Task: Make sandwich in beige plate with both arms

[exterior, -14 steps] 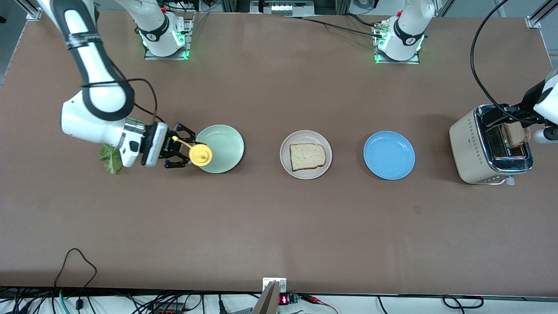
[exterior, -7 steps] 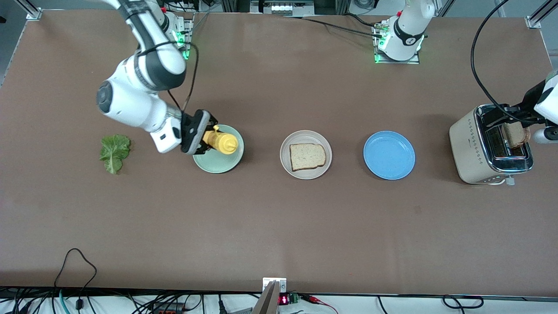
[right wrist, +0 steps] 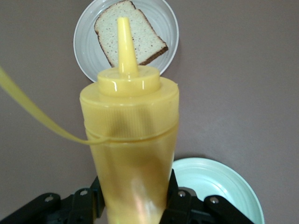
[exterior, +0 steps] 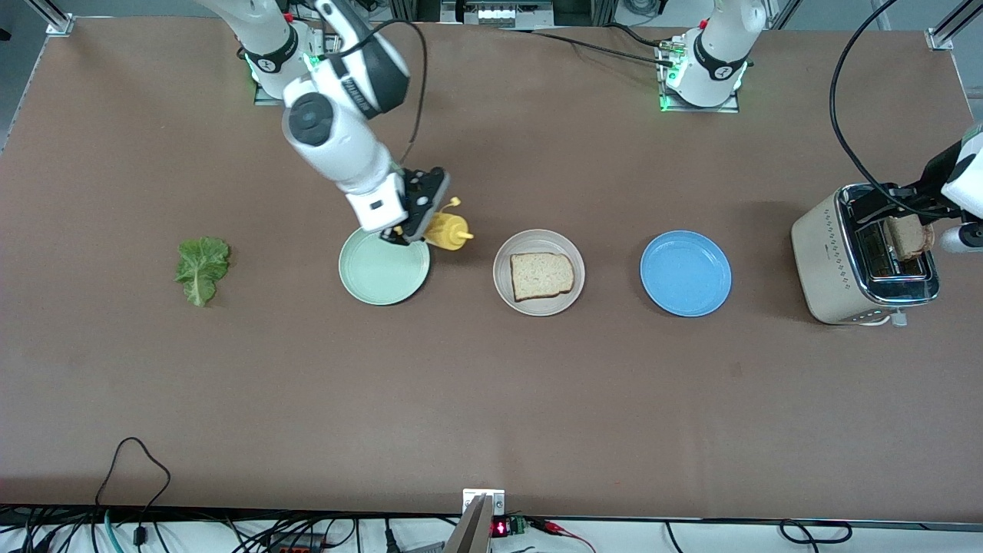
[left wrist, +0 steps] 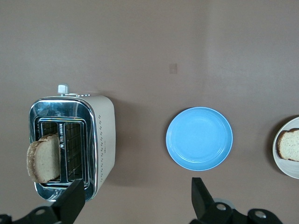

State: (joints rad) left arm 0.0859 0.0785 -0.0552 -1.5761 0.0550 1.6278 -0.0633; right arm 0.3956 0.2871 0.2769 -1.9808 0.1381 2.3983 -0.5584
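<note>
One slice of bread [exterior: 542,276] lies on the beige plate [exterior: 503,270] in the middle of the table. My right gripper [exterior: 428,224] is shut on a yellow squeeze bottle [exterior: 450,231], held over the table between the mint green plate [exterior: 384,273] and the beige plate. In the right wrist view the bottle [right wrist: 128,140] points its nozzle at the bread [right wrist: 131,35]. A second slice [exterior: 911,236] stands in the toaster [exterior: 833,261], and my left gripper [left wrist: 136,196] hangs open above it. A lettuce leaf [exterior: 201,269] lies toward the right arm's end of the table.
A blue plate [exterior: 686,273] sits between the beige plate and the toaster. Black cables trail above the toaster and along the table edge nearest the front camera.
My right arm has swung with the yellow bottle from beside the lettuce, across the mint green plate, toward the beige plate. The left arm has not moved.
</note>
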